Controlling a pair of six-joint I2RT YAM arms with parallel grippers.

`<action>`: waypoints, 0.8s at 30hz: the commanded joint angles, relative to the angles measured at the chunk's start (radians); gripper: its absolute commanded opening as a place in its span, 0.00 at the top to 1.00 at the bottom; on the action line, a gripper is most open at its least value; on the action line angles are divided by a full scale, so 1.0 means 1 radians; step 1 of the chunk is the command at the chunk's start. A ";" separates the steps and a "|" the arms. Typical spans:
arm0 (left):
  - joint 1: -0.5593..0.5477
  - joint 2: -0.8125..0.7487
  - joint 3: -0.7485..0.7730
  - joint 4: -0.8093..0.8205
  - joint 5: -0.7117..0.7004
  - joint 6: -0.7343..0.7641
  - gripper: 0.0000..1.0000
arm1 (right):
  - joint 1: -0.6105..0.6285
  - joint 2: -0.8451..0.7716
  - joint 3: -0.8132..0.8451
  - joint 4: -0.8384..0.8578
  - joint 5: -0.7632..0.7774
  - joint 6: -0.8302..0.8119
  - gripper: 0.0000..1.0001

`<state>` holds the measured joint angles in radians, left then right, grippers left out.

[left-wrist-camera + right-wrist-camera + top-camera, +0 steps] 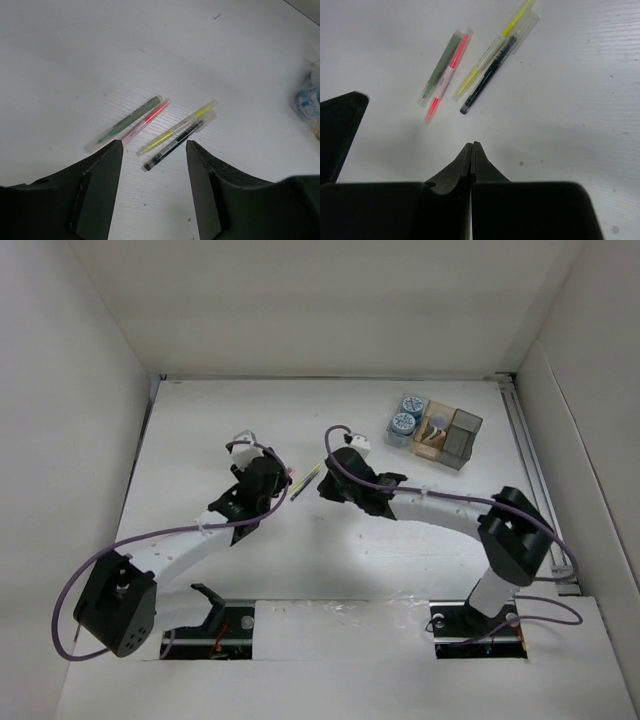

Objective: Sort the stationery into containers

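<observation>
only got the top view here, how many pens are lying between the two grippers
Observer: Four, in two pairs: a green pen beside a pink pen, a yellow pen beside a black pen.
Operator: is the right gripper shut
Observer: Yes, the right gripper has its fingers pressed together, holding nothing.
Operator: and the left
Observer: The left gripper is open and empty, with the yellow and black pens showing in its gap.

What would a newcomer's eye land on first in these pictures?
Four pens, green, pink, yellow and black, lie close together on the table, just ahead of the open left claw and the shut right claw. Far right, a cluster of boxes has two blue cylinders at its left end.
</observation>
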<state>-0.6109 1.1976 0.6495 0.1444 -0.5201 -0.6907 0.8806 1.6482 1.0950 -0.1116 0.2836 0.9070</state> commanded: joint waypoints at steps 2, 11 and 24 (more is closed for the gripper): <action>0.062 -0.131 -0.036 0.029 0.087 -0.004 0.50 | 0.027 0.123 0.140 0.029 0.107 0.041 0.96; 0.203 -0.349 -0.138 0.096 0.295 0.014 0.48 | 0.037 0.393 0.416 -0.126 0.155 0.023 0.71; 0.203 -0.354 -0.160 0.127 0.402 0.023 0.47 | 0.055 0.502 0.540 -0.257 0.233 0.072 0.71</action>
<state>-0.4088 0.8494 0.4973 0.2203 -0.1513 -0.6811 0.9245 2.1521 1.5829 -0.3294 0.4652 0.9604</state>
